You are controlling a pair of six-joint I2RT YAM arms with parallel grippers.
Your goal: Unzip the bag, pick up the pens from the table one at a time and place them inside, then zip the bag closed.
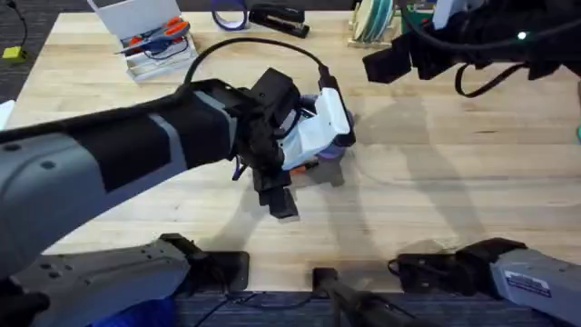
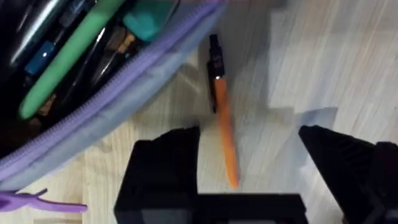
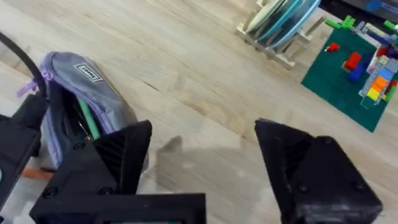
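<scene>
**Pale wooden table, orange pen between spread fingers**

Left wrist view: left gripper released, jaws wide apart, straddling the orange pen lying flat on bare wood, untouched. Long axis from 12 to 6 o'clock, dark tip at 12, just beside the unzipped bag at 10 o'clock. Green pen already inside. Right wrist view: right gripper agape over bare wood, bag at 9 o'clock.

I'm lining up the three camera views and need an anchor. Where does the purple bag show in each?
Overhead: the bag peeks out at centre, mostly hidden under the left arm.
Left wrist: upper left, unzipped, green pen inside, orange pen on the table beside it.
Right wrist: far left.
Shared landmark: the bag's open zipper edge.
</scene>
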